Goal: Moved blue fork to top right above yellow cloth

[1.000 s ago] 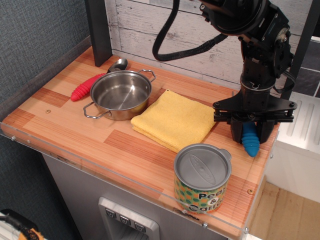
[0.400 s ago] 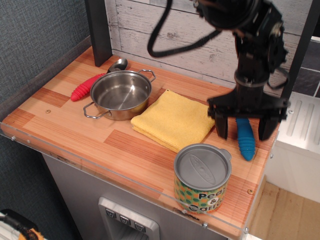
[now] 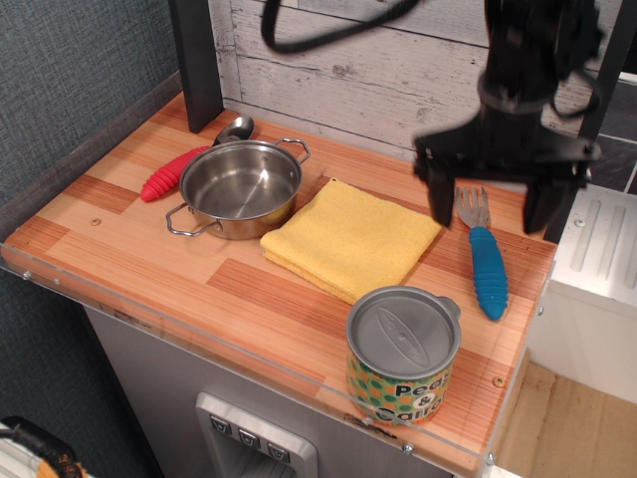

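Observation:
The blue fork lies flat on the wooden table at the right, silver head toward the back wall, blue ribbed handle toward the front. It lies just right of the yellow cloth, which is folded in the table's middle. My gripper hangs open and empty above the fork's head, its two black fingers spread to either side and lifted off the table.
A steel pot stands left of the cloth, with a red-handled spoon behind it. A printed tin can stands near the front edge, below the fork. The table ends close on the right, with a white appliance beyond.
My gripper opened and let go of the blue fork, then rose and moved back. The fork now lies on the table where it was set down.

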Available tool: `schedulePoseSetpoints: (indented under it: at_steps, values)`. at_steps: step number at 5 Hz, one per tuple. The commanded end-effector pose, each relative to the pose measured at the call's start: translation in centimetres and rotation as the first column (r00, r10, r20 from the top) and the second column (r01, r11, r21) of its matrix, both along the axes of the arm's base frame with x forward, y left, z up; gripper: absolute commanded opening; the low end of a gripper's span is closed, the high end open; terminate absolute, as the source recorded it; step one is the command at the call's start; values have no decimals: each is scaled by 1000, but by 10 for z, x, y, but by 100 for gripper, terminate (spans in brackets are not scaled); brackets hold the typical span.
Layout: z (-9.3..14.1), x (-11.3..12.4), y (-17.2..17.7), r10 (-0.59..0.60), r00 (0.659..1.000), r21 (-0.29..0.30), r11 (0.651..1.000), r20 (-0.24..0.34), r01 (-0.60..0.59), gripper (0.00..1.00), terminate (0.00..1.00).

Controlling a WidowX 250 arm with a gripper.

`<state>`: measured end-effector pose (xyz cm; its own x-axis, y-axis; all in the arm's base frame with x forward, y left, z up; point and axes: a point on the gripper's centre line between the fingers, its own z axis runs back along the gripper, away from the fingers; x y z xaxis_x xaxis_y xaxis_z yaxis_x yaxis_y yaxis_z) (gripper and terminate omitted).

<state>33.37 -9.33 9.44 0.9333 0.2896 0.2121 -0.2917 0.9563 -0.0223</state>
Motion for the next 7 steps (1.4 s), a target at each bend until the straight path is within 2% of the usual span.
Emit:
schedulePoseSetpoints:
  at_steps: [1, 2, 3, 4, 5, 6, 7]
  values:
    - [38, -19, 45, -5, 1000, 50, 999, 0, 5, 100, 0]
    - [51, -14, 71, -44, 999, 84, 996, 21, 42, 100, 0]
    - [54, -2, 100, -41, 998, 64, 997, 45, 38, 100, 0]
    - [52, 15, 117, -66, 996, 72, 995, 57, 62, 100, 0]
    - [47, 27, 127, -76, 995, 62, 995, 66, 72, 100, 0]
    - [47, 27, 127, -76, 995, 62, 995, 66, 72, 100, 0]
    - [47, 27, 127, -76, 995, 62, 995, 66, 72, 100, 100]
